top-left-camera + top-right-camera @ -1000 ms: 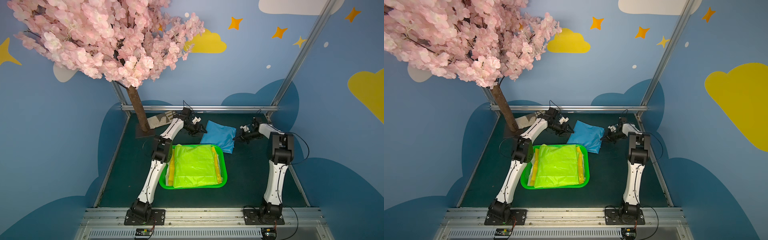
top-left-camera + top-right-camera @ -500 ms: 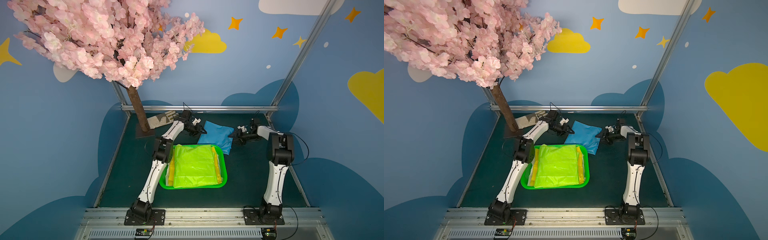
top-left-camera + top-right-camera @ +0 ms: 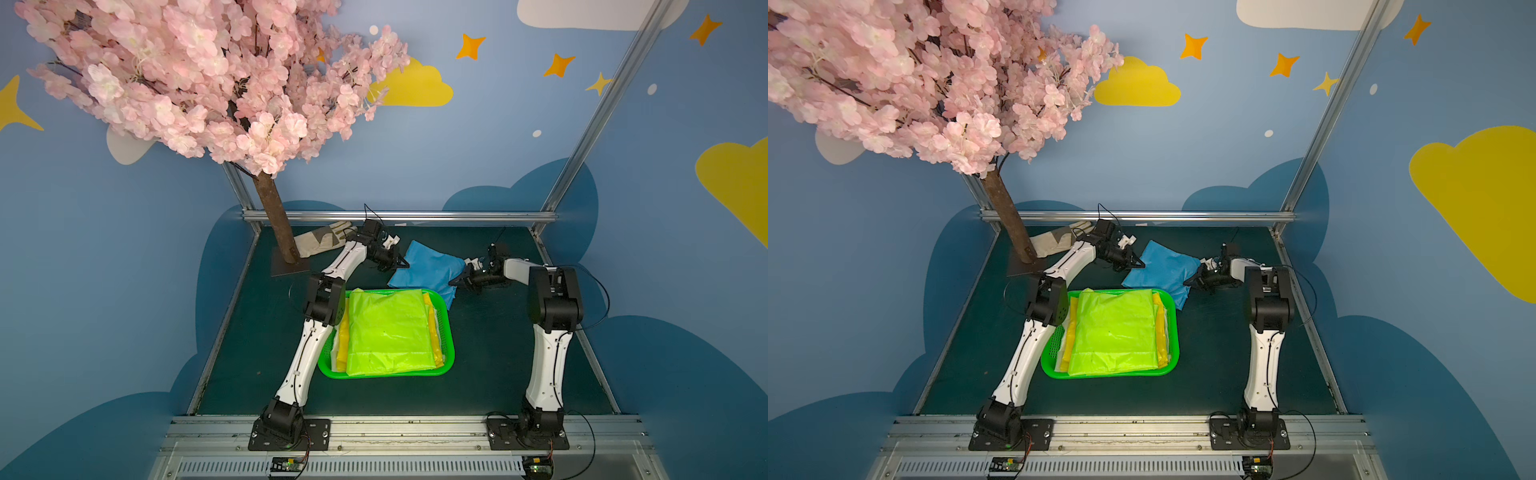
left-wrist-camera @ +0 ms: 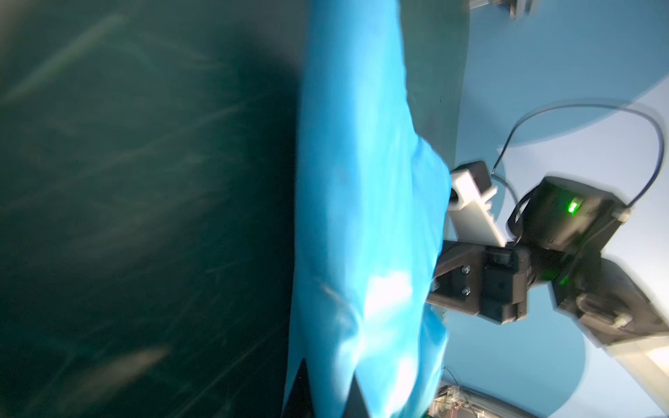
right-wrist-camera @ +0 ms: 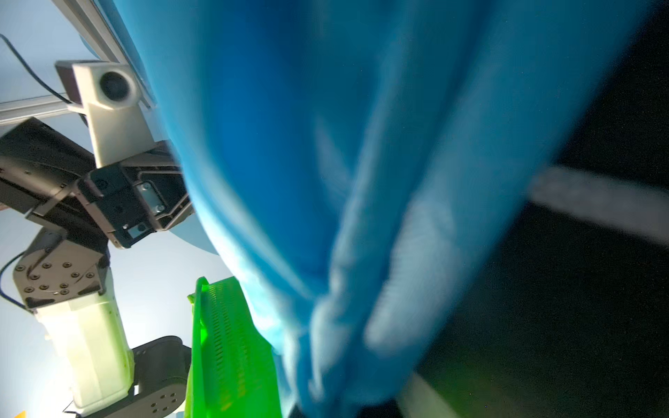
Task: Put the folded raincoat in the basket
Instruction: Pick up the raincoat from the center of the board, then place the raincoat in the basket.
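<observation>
My left hand point(image 3: 401, 262) is clenched on one end of the blue raincoat point(image 3: 430, 270); in the left wrist view the cloth runs out from between its fingertips point(image 4: 300, 394). My right hand point(image 3: 455, 282) is clamped on the opposite end. The raincoat's long axis runs hand to hand, along the far side of the basket point(image 3: 374, 372). One corner droops by the basket's far right corner, and I can't tell whether it touches the rim. From my left hand the basket lies about straight back toward my bases, from my right hand back and to the left, neither arm clearly nearer. A lime raincoat point(image 3: 388, 328) already fills it. I'd draw both hands back together, level, clearing the rim.
</observation>
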Controlling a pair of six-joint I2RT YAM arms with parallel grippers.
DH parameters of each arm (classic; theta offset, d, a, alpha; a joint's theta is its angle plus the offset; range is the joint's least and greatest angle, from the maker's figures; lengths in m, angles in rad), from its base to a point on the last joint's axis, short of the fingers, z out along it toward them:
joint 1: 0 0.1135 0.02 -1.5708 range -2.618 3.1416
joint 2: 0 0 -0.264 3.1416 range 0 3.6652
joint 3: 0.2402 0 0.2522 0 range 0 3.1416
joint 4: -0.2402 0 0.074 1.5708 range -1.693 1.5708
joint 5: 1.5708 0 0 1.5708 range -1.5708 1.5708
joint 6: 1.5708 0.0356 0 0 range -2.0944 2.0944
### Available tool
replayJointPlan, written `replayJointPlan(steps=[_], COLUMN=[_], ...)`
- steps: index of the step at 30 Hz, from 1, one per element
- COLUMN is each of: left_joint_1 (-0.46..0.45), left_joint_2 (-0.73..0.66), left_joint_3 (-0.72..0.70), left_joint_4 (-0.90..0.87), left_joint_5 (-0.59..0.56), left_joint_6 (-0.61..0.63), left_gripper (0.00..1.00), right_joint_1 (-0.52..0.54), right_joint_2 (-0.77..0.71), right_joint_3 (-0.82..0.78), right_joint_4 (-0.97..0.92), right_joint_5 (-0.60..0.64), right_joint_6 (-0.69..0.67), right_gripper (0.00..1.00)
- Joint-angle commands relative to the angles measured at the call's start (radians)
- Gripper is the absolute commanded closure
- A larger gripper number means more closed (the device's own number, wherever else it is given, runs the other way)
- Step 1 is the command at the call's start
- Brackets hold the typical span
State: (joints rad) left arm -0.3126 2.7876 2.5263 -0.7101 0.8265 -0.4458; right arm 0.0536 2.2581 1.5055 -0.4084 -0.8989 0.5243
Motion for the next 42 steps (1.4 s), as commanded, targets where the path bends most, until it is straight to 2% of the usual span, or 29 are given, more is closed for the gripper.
replayJointPlan(steps=[1,12,18,20,24,27,33,39,42], left_joint_1=[-0.001,-0.008,-0.015,-0.022,-0.037,-0.036,0.005,0.046,0.058], left_joint_2=[-0.09,-0.259,-0.356,-0.418,-0.608,-0.796,-1.169,-1.425,-1.51], left_joint_3=[-0.005,-0.004,-0.016,-0.067,-0.297,-0.541,-1.017,-1.353,-1.492], left_joint_4=[0.003,0.001,-0.101,-0.127,-0.136,-0.127,-0.103,-0.108,-0.074], left_joint_5=[-0.031,-0.089,-0.084,-0.094,-0.124,-0.158,-0.196,-0.228,-0.226], left_joint_6=[0.006,-0.017,-0.055,-0.056,-0.09,-0.111,-0.175,-0.19,-0.204], left_gripper=[0.98,0.98,0.98,0.98,0.98,0.98,0.98,0.98,0.97], right_joint_1=[-0.014,-0.048,-0.044,-0.035,-0.007,0.028,0.153,0.299,0.365], right_joint_2=[-0.059,-0.244,-0.32,-0.351,-0.398,-0.454,-0.582,-0.694,-0.728], right_joint_3=[0.015,0.077,0.096,0.081,0.061,0.021,-0.128,-0.277,-0.348], right_joint_4=[0.035,0.028,-0.079,-0.12,-0.22,-0.262,-0.295,-0.282,-0.276], right_joint_5=[-0.002,0.021,-0.004,-0.001,-0.058,-0.1,-0.09,-0.035,-0.001], right_joint_6=[0.02,0.0,-0.016,-0.021,-0.053,-0.066,-0.061,-0.038,-0.033], right_gripper=[1.0,1.0,1.0,1.0,1.0,1.0,1.0,1.0,0.99])
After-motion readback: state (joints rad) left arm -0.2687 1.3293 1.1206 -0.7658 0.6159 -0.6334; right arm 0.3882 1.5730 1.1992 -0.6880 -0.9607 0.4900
